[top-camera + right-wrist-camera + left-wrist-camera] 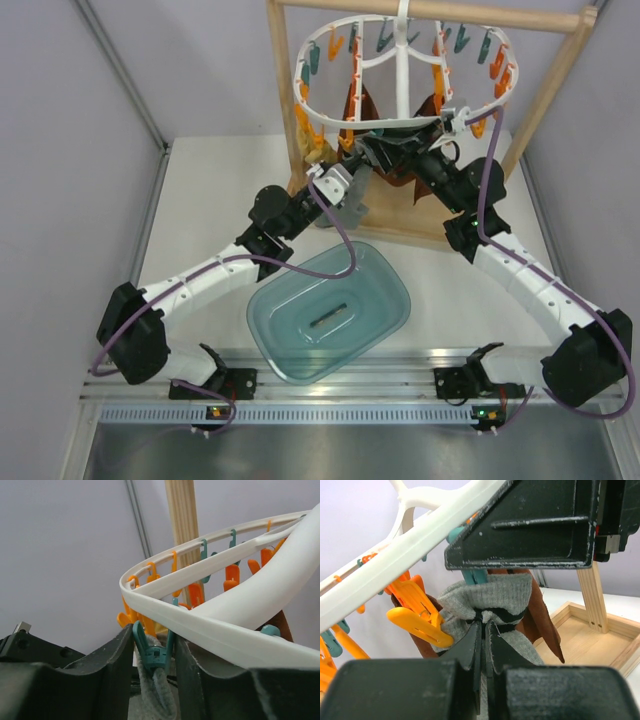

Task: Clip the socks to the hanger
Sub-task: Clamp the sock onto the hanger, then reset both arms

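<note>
One tub (pixel 290 325): teal and see-through, on the surface (pixel 200 210) just past the arm bases, well below the work.
Left hand (pixel 482 630): shut tight on the grey sock (pixel 505 592) at its dark-striped cuff, holding it up from below so the edge reaches the clip.
Grey sock: bunched and raised under the hanger's near rim.
Right hand (pixel 152 640): fingers opening on both sides of the teal clip (pixel 152 654), letting go of it.
Teal clip: dangles from the rim, grey fabric directly beneath it.
Brown sock (pixel 542 615): hangs just behind the grey one.
Hanger (pixel 225 625): white ring of orange and teal clips, hung on the wooden frame (pixel 440 12).
Writing: none readable.
</note>
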Robot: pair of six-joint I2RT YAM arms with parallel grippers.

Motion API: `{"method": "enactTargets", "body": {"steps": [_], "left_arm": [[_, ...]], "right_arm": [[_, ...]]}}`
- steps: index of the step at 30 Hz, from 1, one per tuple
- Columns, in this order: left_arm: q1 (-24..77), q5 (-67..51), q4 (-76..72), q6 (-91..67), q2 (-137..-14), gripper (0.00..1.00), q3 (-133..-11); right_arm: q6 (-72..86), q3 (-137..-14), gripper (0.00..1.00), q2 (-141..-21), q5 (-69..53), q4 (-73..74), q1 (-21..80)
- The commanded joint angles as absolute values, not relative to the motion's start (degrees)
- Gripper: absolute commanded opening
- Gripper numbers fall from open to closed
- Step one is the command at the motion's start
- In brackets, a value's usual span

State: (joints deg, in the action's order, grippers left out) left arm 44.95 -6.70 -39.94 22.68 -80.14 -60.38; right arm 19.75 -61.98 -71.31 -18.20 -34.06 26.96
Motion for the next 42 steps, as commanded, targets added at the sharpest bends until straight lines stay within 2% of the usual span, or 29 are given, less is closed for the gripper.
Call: {"method": "enactTargets", "body": {"steps": [1,7,10,11,14,19,21,25,26,31,32,37,42], "left_arm": [[44.74,-8.0,-44.3,23.2,-79.45,0.0,-63.11],[44.74,-7.65,-42.54,23.47,-79.45,0.0,-62.84],[44.74,-8.08,-40.09,23.21,-79.28,0.0,-62.58],[44.74,-8.52,-38.77,23.29,-79.19,0.03,-62.58],[44.74,-10.28,-34.56,22.41,-78.23,0.2,-62.32],[44.74,-12.92,-30.16,19.44,-74.72,0.5,-60.65],[44.74,-13.62,-25.78,18.46,-73.4,0.58,-60.56],[44.74,-14.67,-16.91,15.39,-69.53,0.64,-60.64],[44.74,-15.03,-14.96,14.68,-68.13,0.73,-60.82],[44.74,-11.17,4.95,7.84,-65.66,0.98,-64.68],[44.74,-9.77,9.01,6.95,-65.83,0.98,-67.12],[44.48,-2.38,26.25,3.43,-65.66,0.98,-72.77],[36.84,-12.82,35.92,2.29,-60.74,0.98,-70.93]], "right_arm": [[19.43,-65.65,0.38,-70.75,-18.02,-34.19,25.93],[19.25,-65.92,0.44,-69.96,-18.1,-33.14,26.02],[19.34,-66.01,0.52,-69.17,-18.11,-31.82,25.93],[19.34,-65.83,0.58,-68.65,-18.19,-31.47,25.93],[19.42,-64.96,0.73,-67.24,-18.72,-30.68,25.93],[19.25,-64.25,0.8,-64.78,-18.81,-27.6,25.93],[18.9,-63.64,0.82,-63.2,-18.72,-26.11,25.93],[18.2,-62.49,0.84,-59.86,-18.54,-22.25,25.93],[17.76,-61.88,0.86,-58.29,-18.46,-21.19,26.01],[15.21,-59.86,0.96,-52.83,-18.98,-13.46,25.93],[13.64,-59.51,1.0,-51.0,-19.07,-11.88,25.93],[8.36,-59.15,1.0,-45.45,-18.11,-0.3,26.02],[1.07,-57.84,1.0,-38.68,-11.45,11.58,25.93]]}}
